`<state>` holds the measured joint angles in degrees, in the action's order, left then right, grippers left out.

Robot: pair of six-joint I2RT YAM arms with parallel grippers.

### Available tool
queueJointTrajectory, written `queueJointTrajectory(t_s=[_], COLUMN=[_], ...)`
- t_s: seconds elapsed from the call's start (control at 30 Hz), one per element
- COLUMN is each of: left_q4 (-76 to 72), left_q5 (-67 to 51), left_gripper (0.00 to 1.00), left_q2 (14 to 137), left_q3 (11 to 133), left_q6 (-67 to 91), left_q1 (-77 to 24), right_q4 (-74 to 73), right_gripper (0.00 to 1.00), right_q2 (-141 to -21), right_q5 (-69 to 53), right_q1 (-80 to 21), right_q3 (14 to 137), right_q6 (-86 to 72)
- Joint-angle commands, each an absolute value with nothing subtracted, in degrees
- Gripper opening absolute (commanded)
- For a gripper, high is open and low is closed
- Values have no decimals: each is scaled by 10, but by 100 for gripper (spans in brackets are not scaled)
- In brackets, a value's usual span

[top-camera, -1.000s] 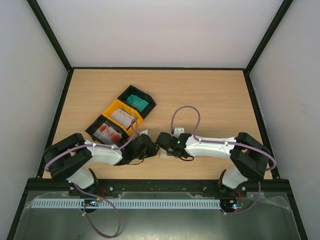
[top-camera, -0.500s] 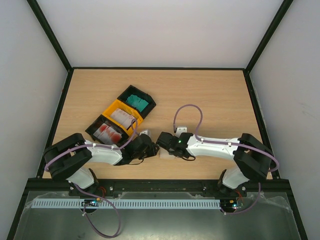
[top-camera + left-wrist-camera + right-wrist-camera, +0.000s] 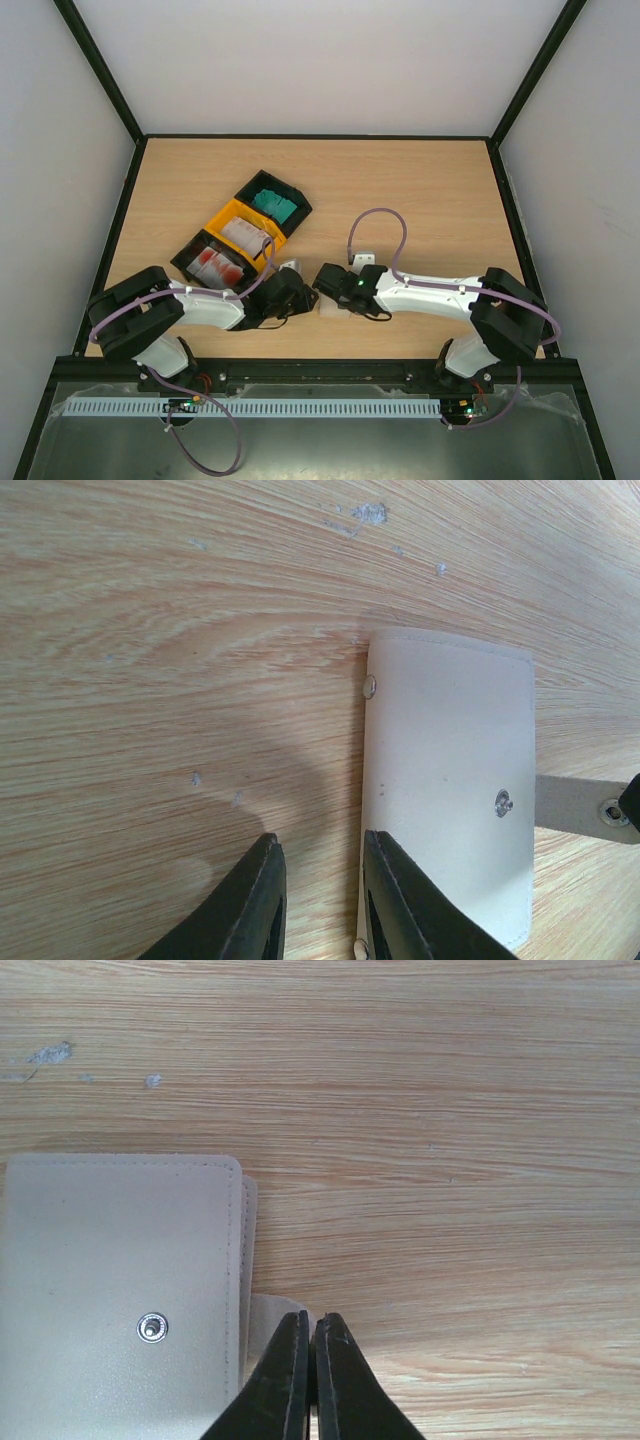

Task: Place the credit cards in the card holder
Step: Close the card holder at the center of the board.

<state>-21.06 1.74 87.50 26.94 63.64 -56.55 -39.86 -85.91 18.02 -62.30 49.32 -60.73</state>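
Between the two wrists, near the front edge of the table (image 3: 430,190), seen from above: the card holder (image 3: 323,304), only a pale sliver showing, the rest hidden under the left arm (image 3: 205,305) and right arm (image 3: 430,292), so heading not readable from up here. Well apart, farther back and to the left: three tray bins (image 3: 250,184) in a slanted row, with the credit cards (image 3: 272,202) inside, teal, white-grey and white with red marks. At the left wrist: card holder (image 3: 450,780) flat on the wood, long axis running up and down the picture, slightly tilted; pale beige, stitched edge, small metal snap (image 3: 503,802) near the middle, a strap tab (image 3: 570,805) sticking out to the right. Left jaws parted a little, only bare wood between them, one finger (image 3: 405,905) lapping over the holder's lower left edge. At the right wrist: card holder (image 3: 120,1300) filling the lower left, snap (image 3: 151,1327) showing, strap tab (image 3: 268,1320) reaching out from its right edge. Right jaws clenched tight, tips at the end of that tab; cannot tell whether any of it is nipped.
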Motion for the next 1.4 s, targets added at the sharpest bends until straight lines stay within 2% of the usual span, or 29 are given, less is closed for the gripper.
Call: queueJointTrajectory(t_s=[0.0,0.13,0.23,0.37,0.53,0.93,1.17,1.37], left_q4=[-165,-170,-184,-220,-242,-256,-258,-251], left_q5=[15,11,5,-14,-37,-59,-68,-68], left_gripper=[25,26,31,42,45,34,31,24], left_q2=[887,887,883,872,880,911,928,937], left_q3=[251,251,247,236,239,239,247,253], left_q6=[633,631,629,629,628,633,626,621], left_q1=[-562,-562,-562,-558,-555,-555,-555,-558], right_q4=[-406,-396,-366,-285,-148,14,24,21], right_gripper=[2,2,2,2,2,2,2,2], right_q2=[-847,-839,-826,-790,-736,-700,-710,-731], right_q5=[192,183,169,146,124,63,50,49], right_q1=[-628,-628,-628,-628,-625,-596,-579,-577], right_q3=[496,493,481,441,361,267,264,269], right_q6=[-616,-613,-611,-614,-622,-630,-619,-613])
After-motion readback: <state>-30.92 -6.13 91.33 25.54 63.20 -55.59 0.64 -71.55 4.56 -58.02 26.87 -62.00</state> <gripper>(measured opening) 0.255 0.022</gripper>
